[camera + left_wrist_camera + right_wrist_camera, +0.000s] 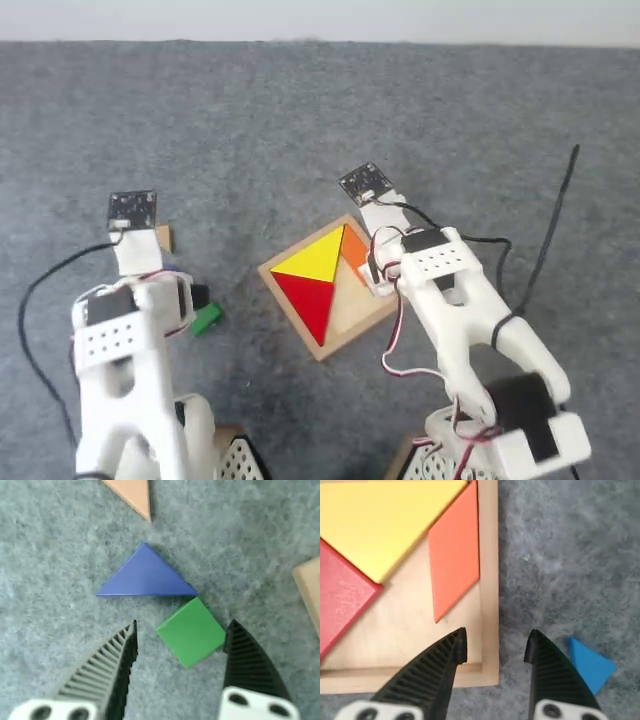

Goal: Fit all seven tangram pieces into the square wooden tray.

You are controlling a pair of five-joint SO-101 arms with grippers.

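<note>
The square wooden tray [355,305] lies mid-table and holds a yellow triangle [312,260], a red triangle [308,295] and an orange parallelogram [352,250]. My right gripper [497,632] is open over the tray's rim [490,580], close to the orange parallelogram [455,555]. A light blue triangle [590,665] lies on the carpet just outside that rim. My left gripper [183,627] is open, with the green square [190,631] between its fingertips. A dark blue triangle [146,575] touches the square's far corner.
A tan triangle [132,495] lies on the grey carpet beyond the left gripper. A black cable [555,220] trails at the right. Both arm bases stand at the near edge.
</note>
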